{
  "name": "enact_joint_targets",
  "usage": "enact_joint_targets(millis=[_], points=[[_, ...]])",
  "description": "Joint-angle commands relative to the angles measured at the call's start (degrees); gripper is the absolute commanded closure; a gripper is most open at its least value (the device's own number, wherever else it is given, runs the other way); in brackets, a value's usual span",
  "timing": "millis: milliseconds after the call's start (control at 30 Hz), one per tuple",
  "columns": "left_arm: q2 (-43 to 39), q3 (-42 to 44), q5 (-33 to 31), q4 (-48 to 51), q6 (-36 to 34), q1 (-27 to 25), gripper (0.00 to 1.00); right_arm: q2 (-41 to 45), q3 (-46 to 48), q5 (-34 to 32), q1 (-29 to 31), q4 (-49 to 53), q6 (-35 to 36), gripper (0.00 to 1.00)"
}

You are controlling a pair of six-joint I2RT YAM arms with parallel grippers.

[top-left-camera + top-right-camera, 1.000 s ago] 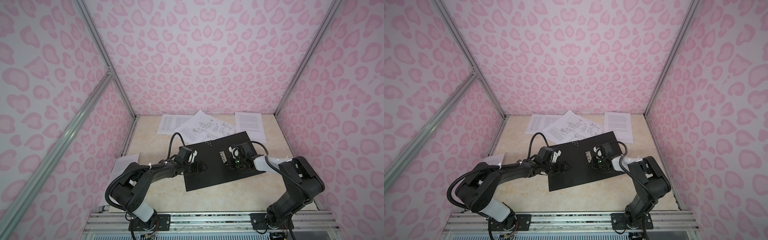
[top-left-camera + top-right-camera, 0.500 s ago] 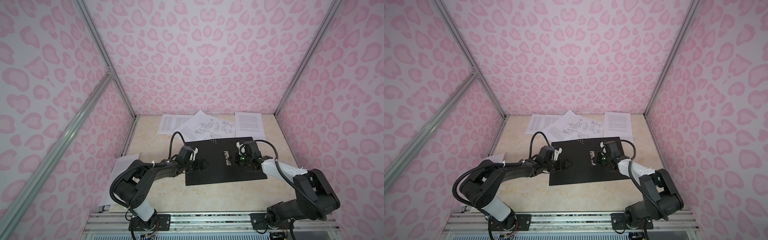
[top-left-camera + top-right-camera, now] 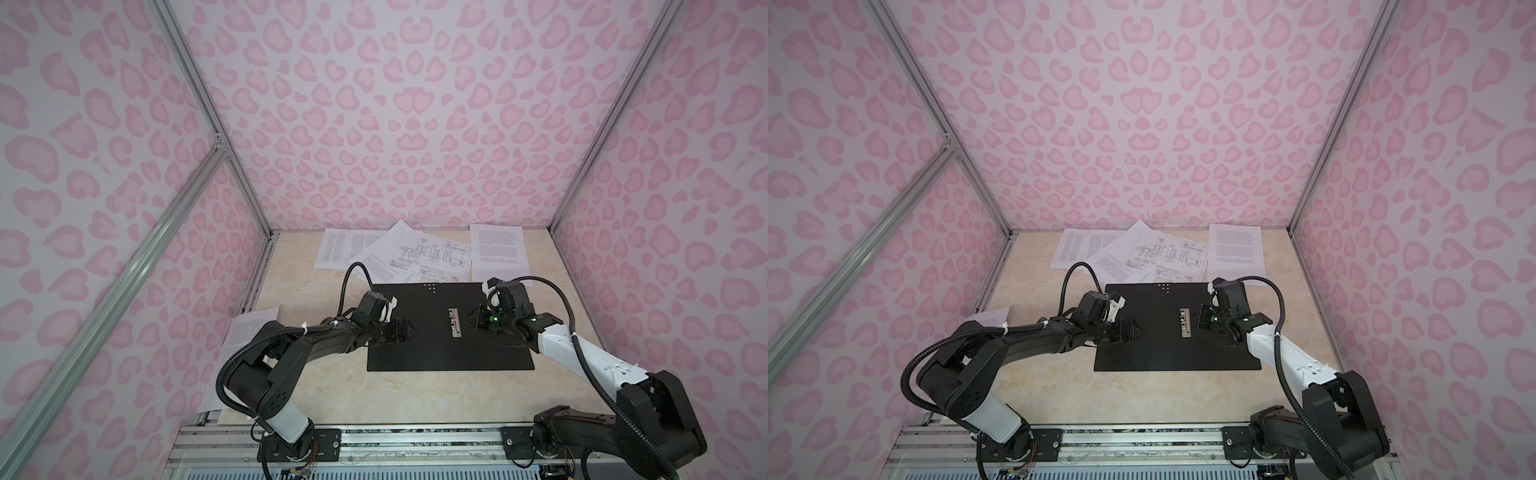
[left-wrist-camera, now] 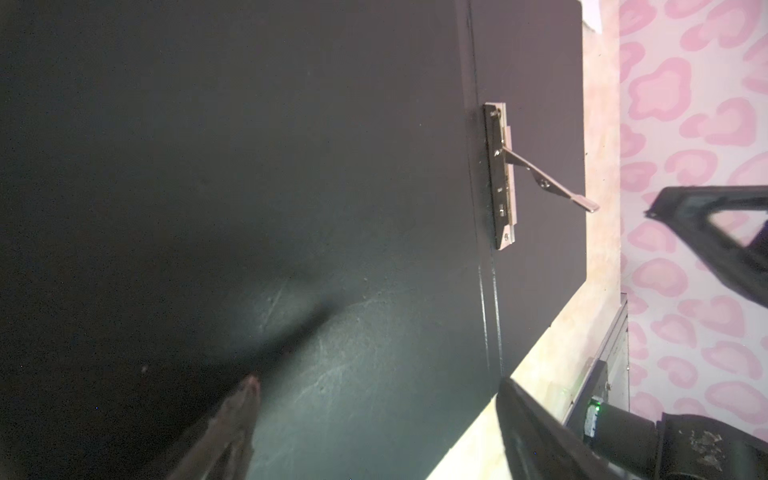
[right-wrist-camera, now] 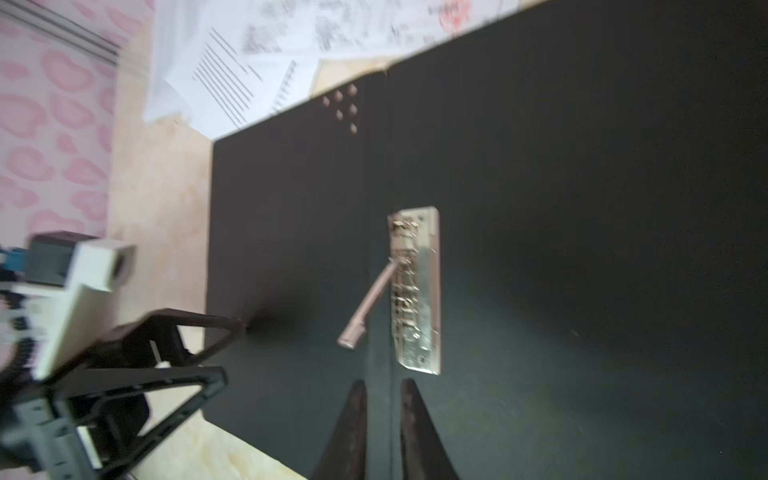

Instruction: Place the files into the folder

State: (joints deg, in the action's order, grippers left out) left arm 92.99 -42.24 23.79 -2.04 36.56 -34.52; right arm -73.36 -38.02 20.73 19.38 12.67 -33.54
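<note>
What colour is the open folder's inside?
Black, the folder; seen best in a top view.

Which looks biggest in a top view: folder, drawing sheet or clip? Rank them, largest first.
1. folder, lying open
2. drawing sheet, farther from the camera, yet clearly smaller
3. clip, by far the smallest

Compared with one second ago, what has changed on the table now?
The open folder turned clockwise, seen from above, and now lies square to the table edge. The shut right pincer rose and the open left pincer barely moved, over the folder's black inside. The right pincer let go of the clip's lever. The files behind and the sheet at the left stayed.
</note>
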Motion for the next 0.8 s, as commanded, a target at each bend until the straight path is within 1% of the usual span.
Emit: enact_joint_targets(millis=[0,67,133,233,400,467,567,600,667,700,767], points=[[-1.1,-1.1,-2.3,17.4,-1.1,-0.1,0.09,-2.0,3.5,0.3,1.3,-2.6,-2.4,0.94],[-1.3,-1.8,-2.4,18.3,-1.3,-0.1,0.09,-5.5,3.1,3.0,3.0,-5.5,-2.9,0.96],[-1.2,-2.0,-1.8,18.3,-1.5,-0.1,0.09,-8.6,1.3,4.4,4.9,-7.5,-3.1,0.96],[-1.9,-2.2,-1.2,18.1,-1.4,-0.1,0.09,-12.7,-1.5,7.2,5.8,-11.7,-4.0,0.88],[-4.0,-3.8,-1.2,19.2,-1.0,-0.1,0.09,-21.2,-9.8,11.2,3.3,-14.3,-4.1,0.79],[-5.1,-4.8,-2.2,20.6,-1.2,-0.2,0.09,-24.7,-14.1,12.3,2.0,-14.1,-3.0,0.76],[-9.1,-5.3,-5.1,22.3,-0.1,0.0,0.09,-28.7,-19.7,14.0,0.5,-13.6,-1.6,0.65],[-11.1,-5.4,-7.3,23.4,0.8,0.1,0.08,-29.3,-20.8,14.6,0.5,-13.5,-1.5,0.62],[-15.8,-5.6,-14.2,26.7,2.2,0.1,0.08,-28.4,-20.8,14.5,1.0,-13.6,-1.1,0.55],[-18.2,-6.2,-18.7,29.7,2.6,0.1,0.07,-27.5,-20.1,13.9,1.5,-13.6,-0.6,0.51],[-21.3,-8.2,-28.6,36.7,3.1,0.1,0.04,-26.0,-18.0,13.6,1.9,-14.1,-0.4,0.47]])
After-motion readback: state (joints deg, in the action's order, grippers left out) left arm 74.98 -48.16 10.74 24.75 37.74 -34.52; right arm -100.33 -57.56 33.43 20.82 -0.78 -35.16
